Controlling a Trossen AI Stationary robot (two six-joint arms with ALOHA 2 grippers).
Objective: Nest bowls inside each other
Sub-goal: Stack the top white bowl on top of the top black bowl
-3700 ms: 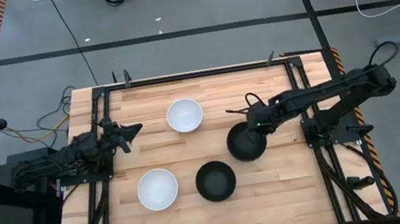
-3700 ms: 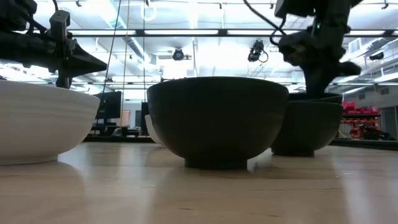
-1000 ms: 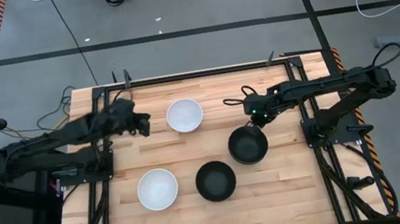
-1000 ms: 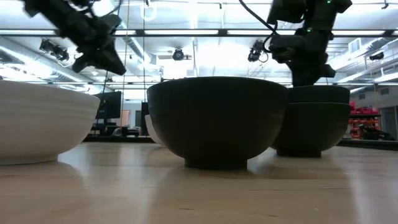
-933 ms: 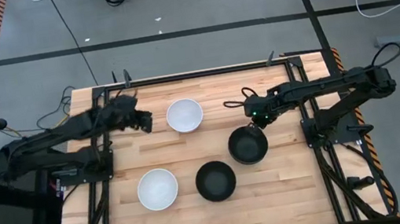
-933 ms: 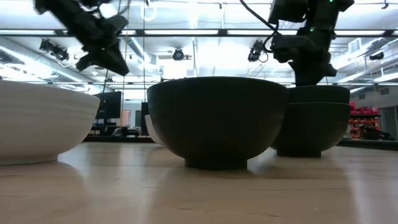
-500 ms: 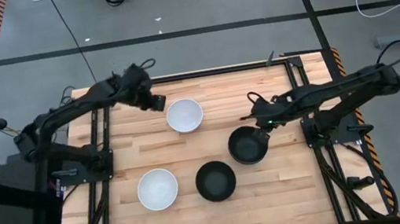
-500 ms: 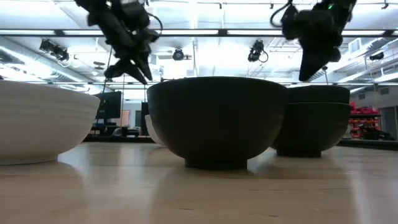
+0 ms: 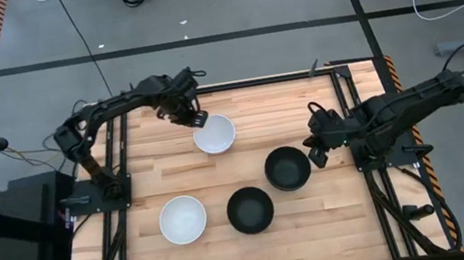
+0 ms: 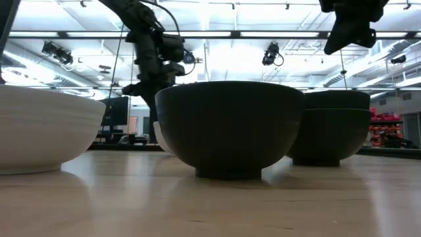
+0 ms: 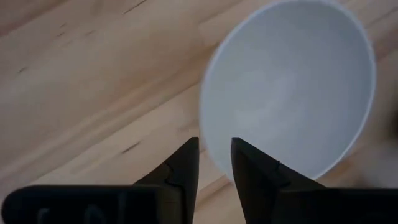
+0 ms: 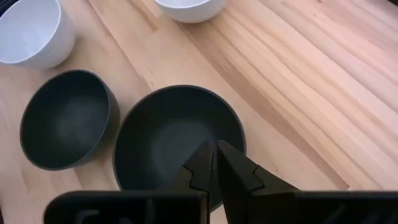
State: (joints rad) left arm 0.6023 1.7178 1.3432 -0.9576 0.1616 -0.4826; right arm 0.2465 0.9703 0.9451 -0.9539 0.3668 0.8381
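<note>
Two white bowls stand on the table, one at the far middle [image 9: 214,134] and one at the near left [image 9: 183,220]. A single black bowl [image 9: 250,210] stands near the front. Right of centre, one black bowl sits nested in another [image 10: 329,128]. My left gripper [image 11: 214,152] points steeply down, open, with its fingertips over the far white bowl's left rim [image 11: 208,134]; I cannot tell whether they touch it. My right gripper [image 12: 214,149] hangs above the right side of the black stack [image 12: 168,130], empty, with only a narrow gap between its fingers.
A black metal frame [image 9: 342,95] runs along the table's left, right and far edges. Bare wood lies at the far right corner and along the near edge. Cables and floor markings lie beyond the far edge.
My left gripper has swung from the table's left edge to the far white bowl and tipped to point steeply down. My right gripper has risen off the black stack. The stack's upper bowl has settled level; no other bowl has moved.
</note>
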